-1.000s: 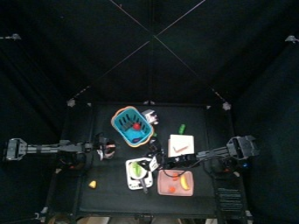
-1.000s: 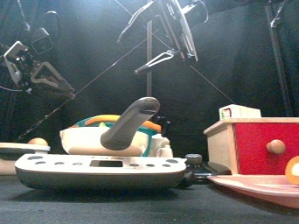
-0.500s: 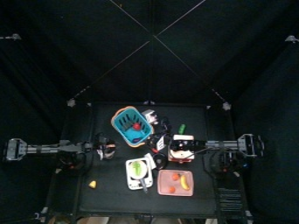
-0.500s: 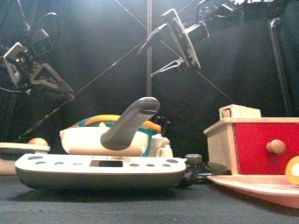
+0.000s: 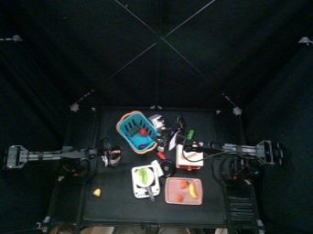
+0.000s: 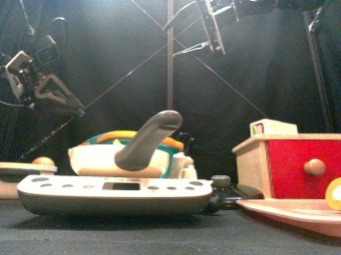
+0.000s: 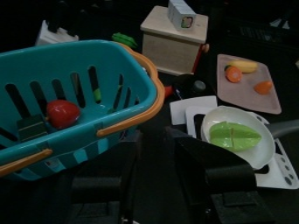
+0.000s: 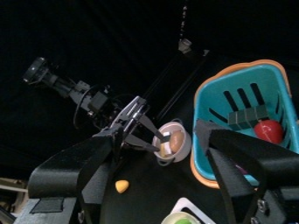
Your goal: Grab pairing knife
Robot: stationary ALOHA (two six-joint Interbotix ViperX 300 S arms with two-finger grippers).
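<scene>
Ringing black table (image 5: pixel 116 196), black curtains; right tool (image 5: pixel 175 142) spread above basket (image 5: pixel 135 130); left tool's state unclear.

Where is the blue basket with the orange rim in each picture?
Top view: basket sits on the table's far middle, left of the wooden box.
Front view: only its rim and pale wall show behind the grey scale.
Left wrist view: it fills the near side, large.
Right wrist view: it stands at the edge.
Shared landmark: the red fruit inside it.
</scene>
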